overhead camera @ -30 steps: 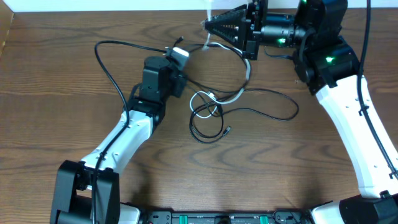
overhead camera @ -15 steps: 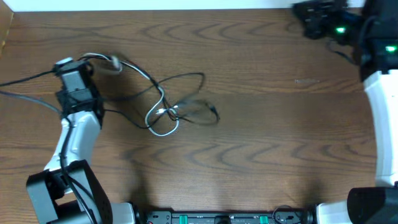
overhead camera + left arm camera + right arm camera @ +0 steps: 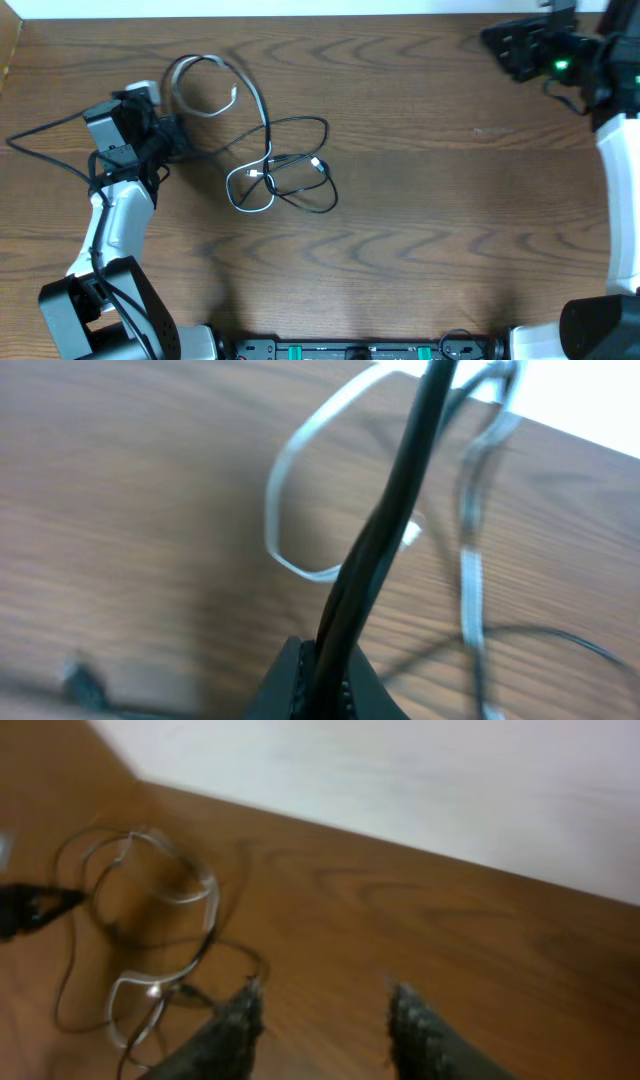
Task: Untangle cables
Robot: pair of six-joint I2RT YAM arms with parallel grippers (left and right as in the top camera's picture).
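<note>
The cables lie left of the table's middle in the overhead view. A white/grey cable makes a big loop at the back and a small loop at the knot. A thin black cable loops round the knot. My left gripper at the far left is shut on a black cable strand, and the white loop lies beyond it. My right gripper is open and empty, high at the back right corner. It is far from the cables.
The left arm's own black cable bows out to the left and loops back to the arm. A white wall runs along the table's far edge. Bare wood lies between the knot and the right arm.
The left arm has swung to the far left, dragging the cables with it. The right gripper has let go of the white cable and drawn back to the far right corner.
</note>
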